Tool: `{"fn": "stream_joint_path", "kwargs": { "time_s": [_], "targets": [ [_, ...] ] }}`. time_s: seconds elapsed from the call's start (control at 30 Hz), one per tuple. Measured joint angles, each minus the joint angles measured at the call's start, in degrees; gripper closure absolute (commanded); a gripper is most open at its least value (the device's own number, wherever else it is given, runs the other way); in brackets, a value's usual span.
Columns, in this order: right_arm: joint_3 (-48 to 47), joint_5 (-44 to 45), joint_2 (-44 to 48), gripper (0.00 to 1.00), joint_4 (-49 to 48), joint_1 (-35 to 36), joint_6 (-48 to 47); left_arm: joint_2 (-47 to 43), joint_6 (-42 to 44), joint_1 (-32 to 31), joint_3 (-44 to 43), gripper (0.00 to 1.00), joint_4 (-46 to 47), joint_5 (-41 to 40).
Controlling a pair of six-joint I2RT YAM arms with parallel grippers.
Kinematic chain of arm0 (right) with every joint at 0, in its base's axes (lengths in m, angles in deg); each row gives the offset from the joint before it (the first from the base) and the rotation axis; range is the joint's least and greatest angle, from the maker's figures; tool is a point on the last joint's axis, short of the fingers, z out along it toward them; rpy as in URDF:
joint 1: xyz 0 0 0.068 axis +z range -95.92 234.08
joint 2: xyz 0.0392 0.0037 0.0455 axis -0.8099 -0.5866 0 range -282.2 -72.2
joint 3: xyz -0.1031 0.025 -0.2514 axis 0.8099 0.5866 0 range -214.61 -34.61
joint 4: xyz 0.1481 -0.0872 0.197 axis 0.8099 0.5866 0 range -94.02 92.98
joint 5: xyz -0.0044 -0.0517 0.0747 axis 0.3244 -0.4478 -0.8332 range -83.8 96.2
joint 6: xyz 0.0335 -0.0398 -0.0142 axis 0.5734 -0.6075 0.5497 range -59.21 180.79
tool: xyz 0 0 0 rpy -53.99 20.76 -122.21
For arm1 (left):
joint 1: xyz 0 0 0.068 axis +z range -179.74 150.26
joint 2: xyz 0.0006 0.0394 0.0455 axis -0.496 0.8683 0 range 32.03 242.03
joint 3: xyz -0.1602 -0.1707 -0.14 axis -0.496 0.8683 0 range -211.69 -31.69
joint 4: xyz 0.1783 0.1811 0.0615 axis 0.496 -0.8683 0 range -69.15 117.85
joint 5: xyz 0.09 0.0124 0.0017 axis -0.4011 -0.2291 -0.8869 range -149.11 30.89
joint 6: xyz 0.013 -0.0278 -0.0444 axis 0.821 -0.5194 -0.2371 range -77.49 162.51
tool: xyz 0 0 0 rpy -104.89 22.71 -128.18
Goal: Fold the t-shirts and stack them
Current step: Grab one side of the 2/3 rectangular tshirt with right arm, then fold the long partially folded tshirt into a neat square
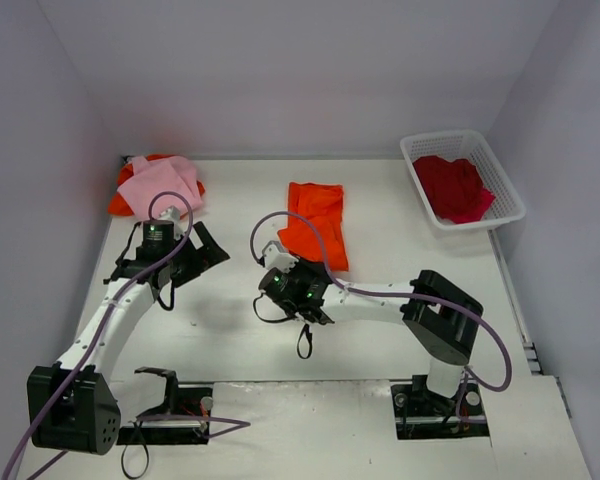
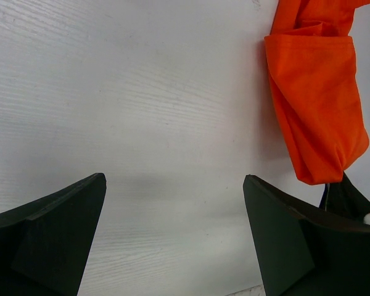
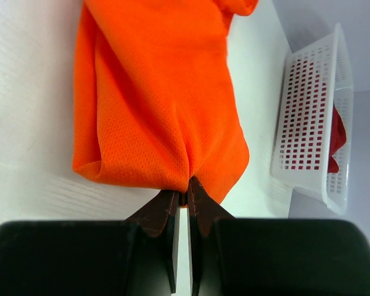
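Spanning the whole view, the white bench [image 1: 230, 205] carries a folded orange mesh t-shirt [image 1: 317, 222] at its centre, its long axis running near to far and one short end toward the arms. A white slotted plastic basket [image 1: 504, 178] sits at the far right. The right gripper [image 3: 180, 196] has its jaws pinching the shirt's near edge; the left gripper [image 2: 174, 182] hovers over bare bench just left of the shirt, jaws spread.

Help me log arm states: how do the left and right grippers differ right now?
The left gripper is open and empty; the right gripper is shut on the near edge of the orange t-shirt. The left gripper hangs over bare table beside that shirt; the right gripper sits at its end. Both have dark fingers.
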Motion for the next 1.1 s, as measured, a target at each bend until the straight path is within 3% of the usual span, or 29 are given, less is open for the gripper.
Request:
{"fn": "stream_joint_path", "kwargs": {
  "time_s": [0.6,1.1],
  "targets": [
    [-1.6,4.35,3.67,1.0,13.64,5.99,8.46,0.28,0.0,0.0,0.07,0.12,0.07,0.04],
    [-10.51,5.57,5.46,1.0,15.78,3.65,4.7,0.13,0.02,0.0,0.44,0.12,0.2,0.04]
  ]
}}
